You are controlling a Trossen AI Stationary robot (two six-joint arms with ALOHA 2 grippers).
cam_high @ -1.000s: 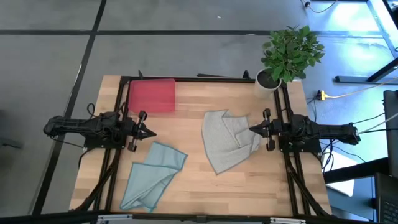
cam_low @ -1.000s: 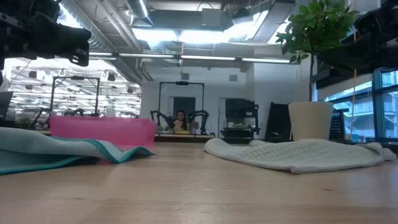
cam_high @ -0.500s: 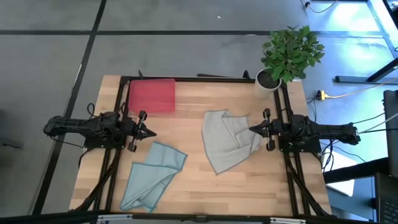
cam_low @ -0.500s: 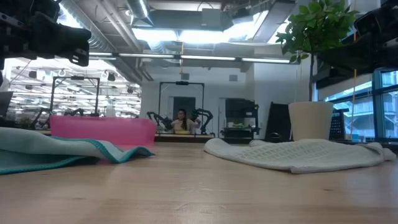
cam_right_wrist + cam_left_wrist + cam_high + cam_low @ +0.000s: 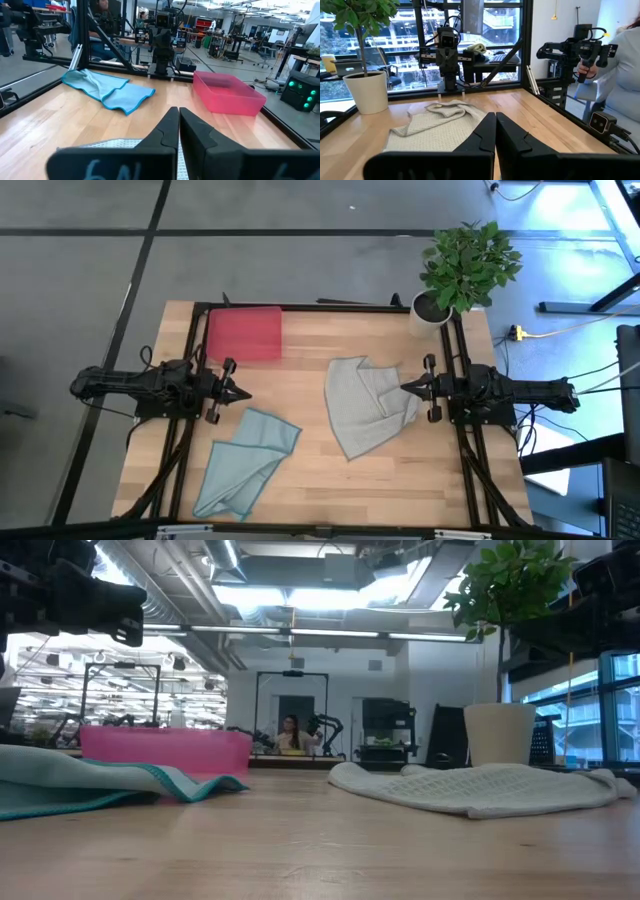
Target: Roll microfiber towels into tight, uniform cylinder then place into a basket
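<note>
A pale blue-teal towel (image 5: 245, 462) lies crumpled flat on the table's near left, also seen in the right wrist view (image 5: 107, 87). A light grey towel (image 5: 367, 408) lies rumpled at the centre right (image 5: 437, 120). The red basket (image 5: 243, 333) sits at the far left (image 5: 227, 92). My left gripper (image 5: 246, 392) hovers shut at the table's left side, pointing level toward the centre, above and apart from the blue towel. My right gripper (image 5: 403, 387) hovers shut at the right side, over the grey towel's right edge, touching nothing.
A white pot with a green plant (image 5: 462, 272) stands at the far right corner. Black frame rails (image 5: 190, 430) run along the table's left, right and far sides. Bare wood lies between the two towels and along the near edge (image 5: 330, 500).
</note>
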